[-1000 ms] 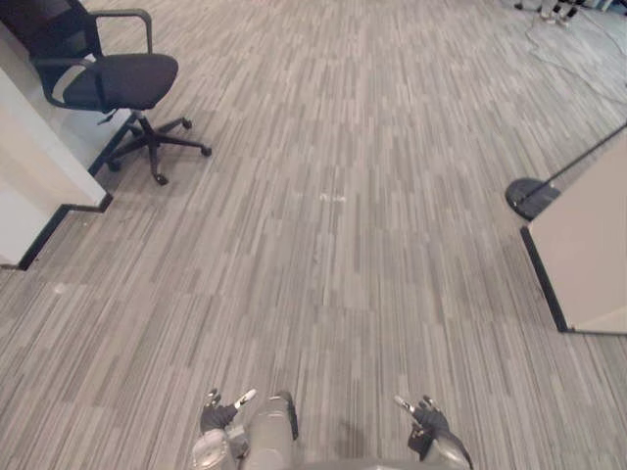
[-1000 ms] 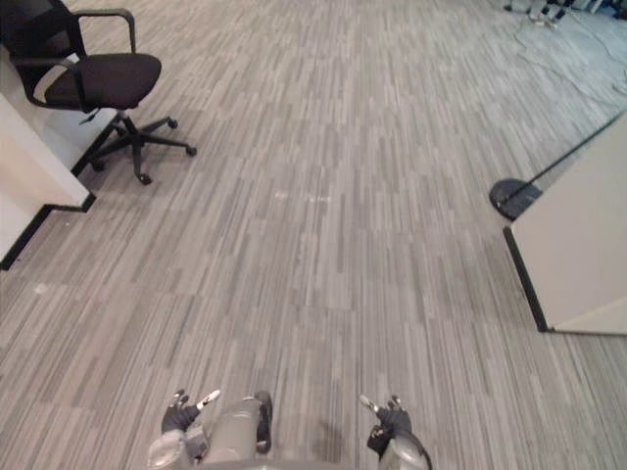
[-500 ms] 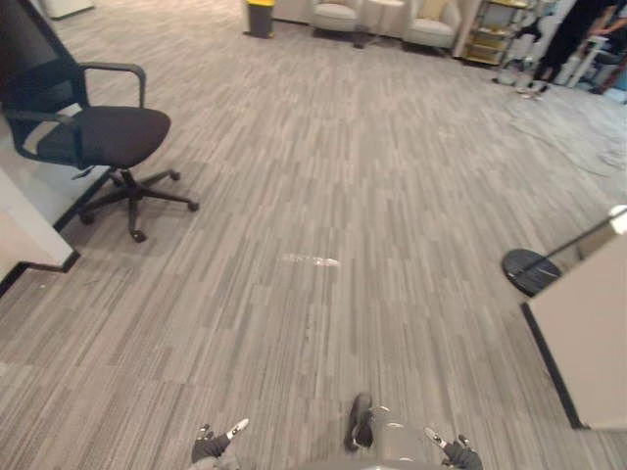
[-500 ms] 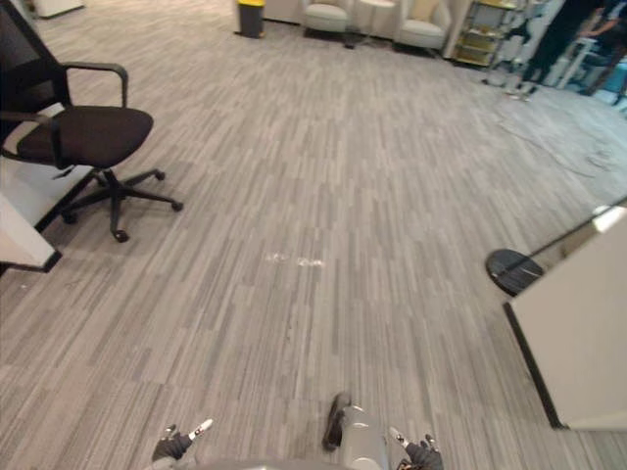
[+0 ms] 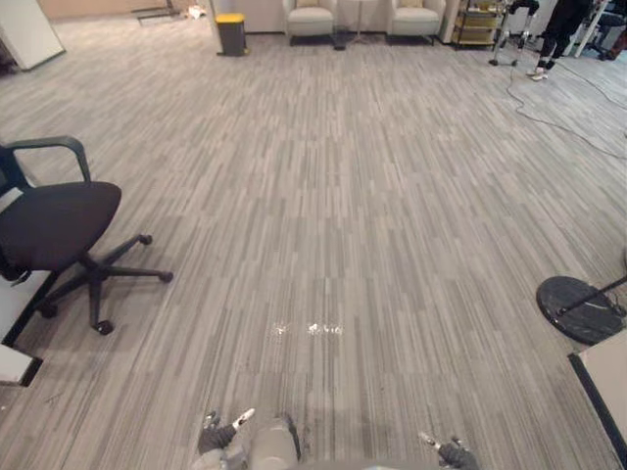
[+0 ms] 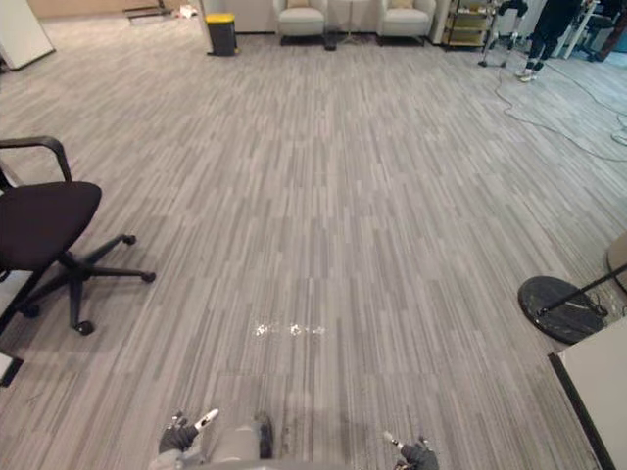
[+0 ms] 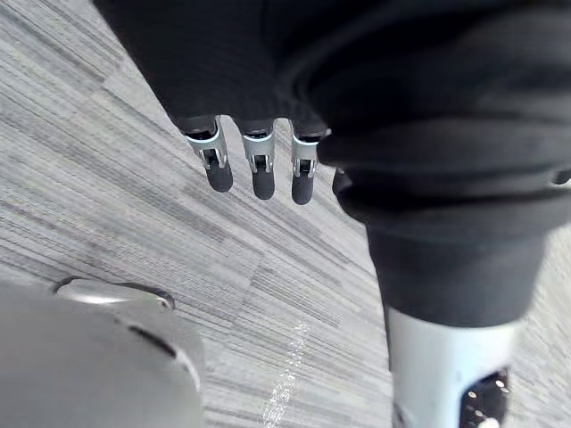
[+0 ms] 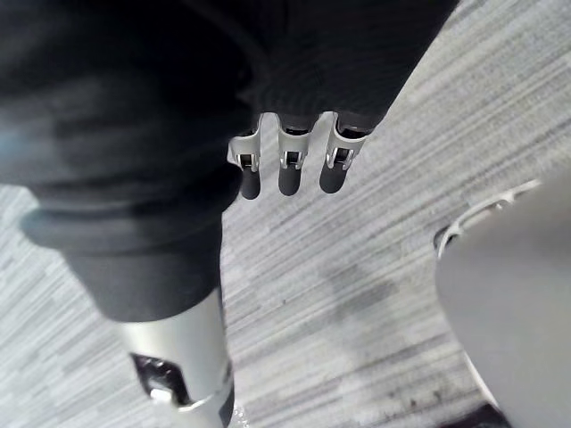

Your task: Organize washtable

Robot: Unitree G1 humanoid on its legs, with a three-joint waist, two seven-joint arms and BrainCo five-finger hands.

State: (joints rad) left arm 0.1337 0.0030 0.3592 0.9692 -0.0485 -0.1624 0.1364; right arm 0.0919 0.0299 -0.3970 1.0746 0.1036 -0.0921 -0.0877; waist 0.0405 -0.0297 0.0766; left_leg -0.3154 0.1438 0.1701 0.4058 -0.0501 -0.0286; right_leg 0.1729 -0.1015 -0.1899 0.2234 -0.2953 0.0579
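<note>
Both hands hang low: left hand [image 5: 217, 437], right hand [image 5: 454, 453], fingers straight, relaxed, holding nothing. Bare carpet [image 5: 343, 196] ahead; chair [image 5: 54, 223] to left, stand base [image 5: 578, 308] to right. Washtable's bearing from either hand: cannot tell.

Lighting the striped carpet [image 5: 392, 196] evenly and brightly from overhead. Casting only a soft, faint shadow beneath the black office chair [image 5: 54, 225]. Glinting white in a small patch [image 5: 312, 329] on the carpet near the middle.
</note>
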